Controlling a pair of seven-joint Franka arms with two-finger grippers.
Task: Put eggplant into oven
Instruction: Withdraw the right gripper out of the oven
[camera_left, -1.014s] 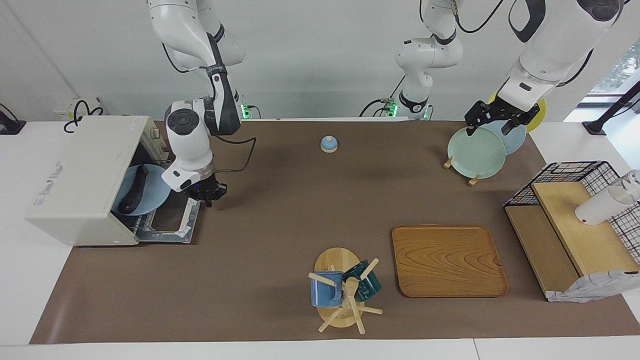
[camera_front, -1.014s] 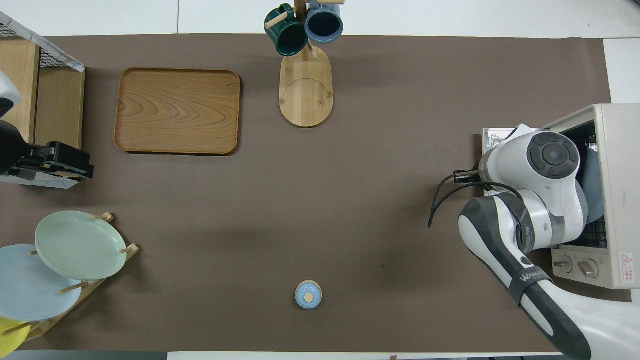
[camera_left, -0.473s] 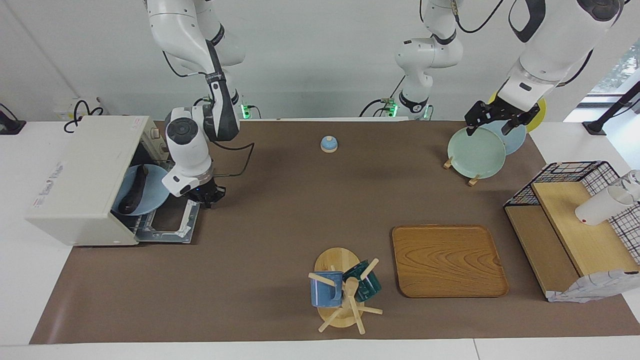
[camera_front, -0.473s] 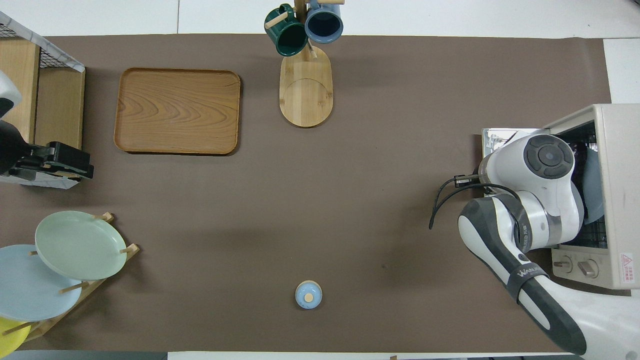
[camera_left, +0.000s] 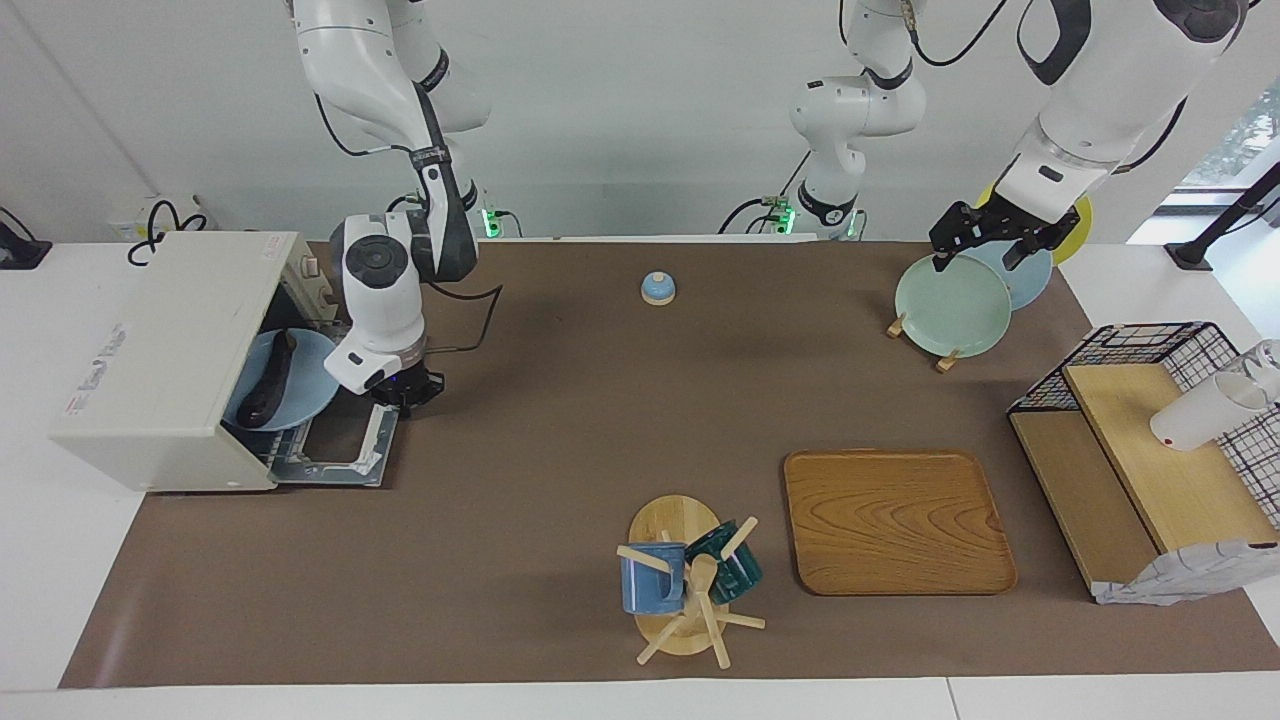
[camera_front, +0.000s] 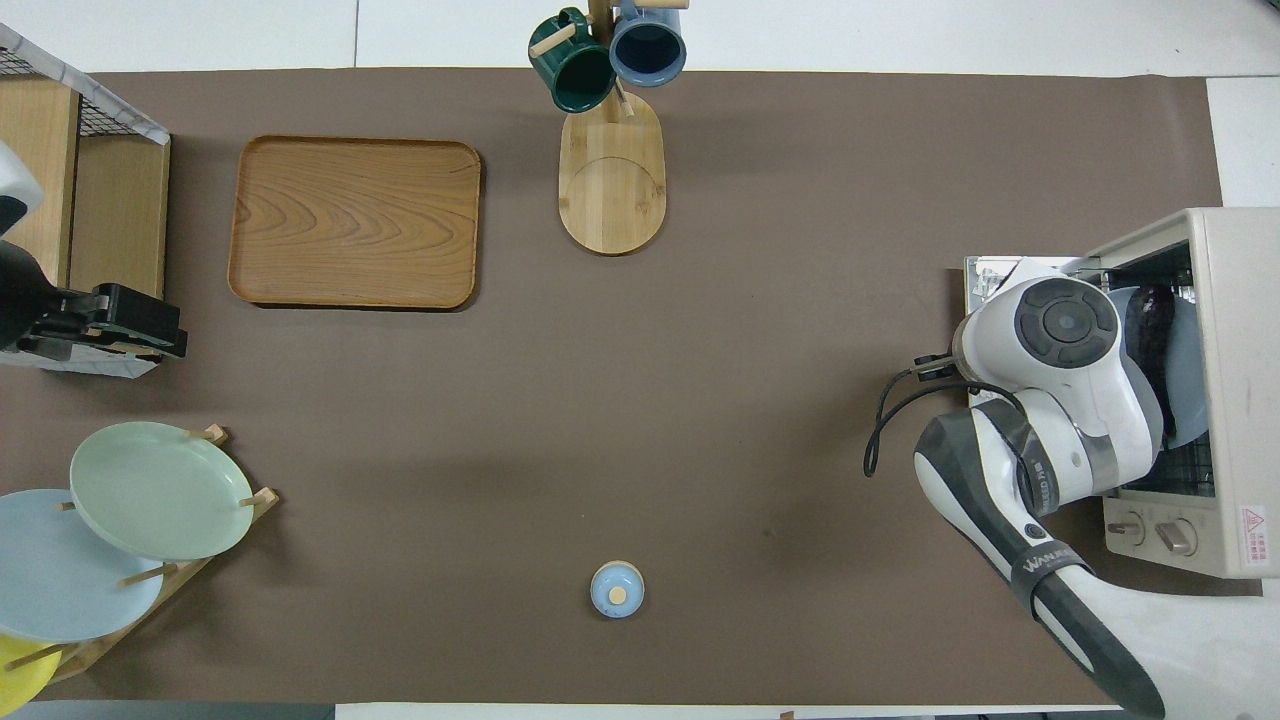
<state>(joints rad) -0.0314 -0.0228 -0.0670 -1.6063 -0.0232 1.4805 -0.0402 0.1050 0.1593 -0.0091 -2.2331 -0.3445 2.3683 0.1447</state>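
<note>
**Eggplant lying on plate inside open oven**

The eggplant (camera_left: 268, 379) is lying on a light blue plate (camera_left: 305, 385) inside the oven (camera_left: 160, 350), whose door (camera_left: 335, 445) is hanging open. The right gripper (camera_left: 405, 388), fingers closed and empty, is hovering over the door's edge. The left gripper (camera_left: 985, 240), fingers spread, is waiting high beside the shelf.
</note>
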